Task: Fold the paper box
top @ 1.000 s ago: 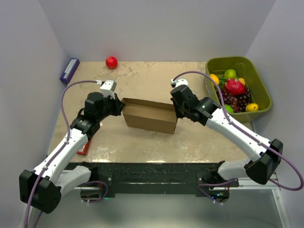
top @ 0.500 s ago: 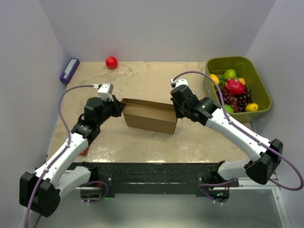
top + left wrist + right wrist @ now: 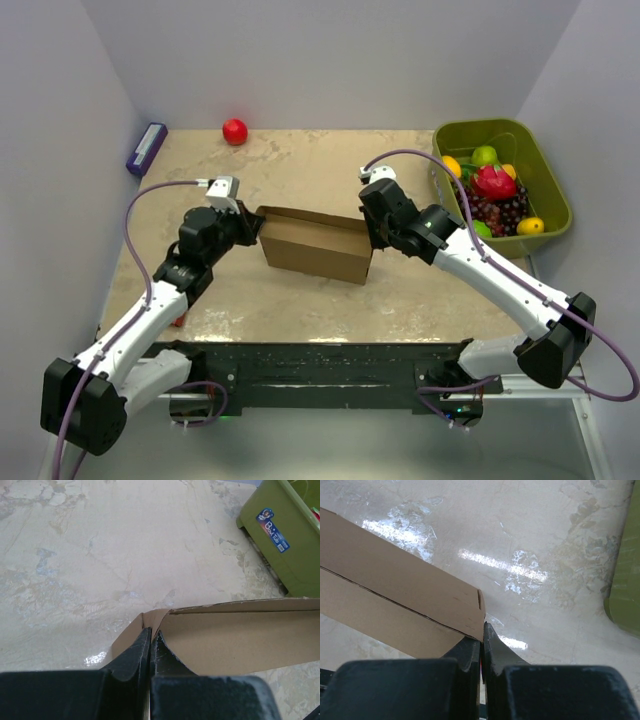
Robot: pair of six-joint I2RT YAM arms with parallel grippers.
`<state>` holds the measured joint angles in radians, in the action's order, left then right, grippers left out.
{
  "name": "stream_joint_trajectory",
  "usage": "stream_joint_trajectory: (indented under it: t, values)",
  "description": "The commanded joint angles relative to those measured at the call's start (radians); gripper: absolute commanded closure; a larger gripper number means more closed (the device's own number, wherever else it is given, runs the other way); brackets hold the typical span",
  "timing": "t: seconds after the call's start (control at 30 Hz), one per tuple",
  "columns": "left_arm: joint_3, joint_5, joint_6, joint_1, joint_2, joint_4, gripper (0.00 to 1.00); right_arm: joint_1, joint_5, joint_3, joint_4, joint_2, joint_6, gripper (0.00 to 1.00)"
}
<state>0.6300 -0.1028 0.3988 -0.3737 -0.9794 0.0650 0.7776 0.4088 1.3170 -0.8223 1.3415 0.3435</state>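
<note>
We see the paper box [image 3: 315, 245] held up over the middle of the table [image 3: 310, 170]. Its top is open and its long sides run roughly from the left edge towards the right edge. The left gripper [image 3: 252, 228] meets the box's left end. In its wrist view we find that gripper [image 3: 151, 636] closed, with the thin end wall of the box [image 3: 240, 640] pinched between its fingers. The right gripper [image 3: 368, 236] is at the opposite end. Its own camera shows it [image 3: 482, 634] closed as well, clamped on the corner of the box [image 3: 400, 590]. A green bin [image 3: 480, 126] holding fruit sits at the far right corner, well apart from the box. A red ball [image 3: 235, 131] lies by the far edge, and a purple object [image 3: 146, 148] rests at the far left corner.
</note>
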Motion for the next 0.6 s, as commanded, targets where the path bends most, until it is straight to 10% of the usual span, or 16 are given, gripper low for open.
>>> stream_joint_trajectory:
  t: [0.0, 0.57]
  values:
    - [-0.036, 0.007, -0.04, -0.05, -0.057, -0.149, 1.0, 0.005, -0.056, 0.03, 0.054, 0.008, 0.031, 1.0]
    - [0.083, 0.179, -0.081, -0.091, -0.097, -0.289, 1.0, 0.003, -0.054, 0.015, -0.038, -0.051, 0.091, 0.68]
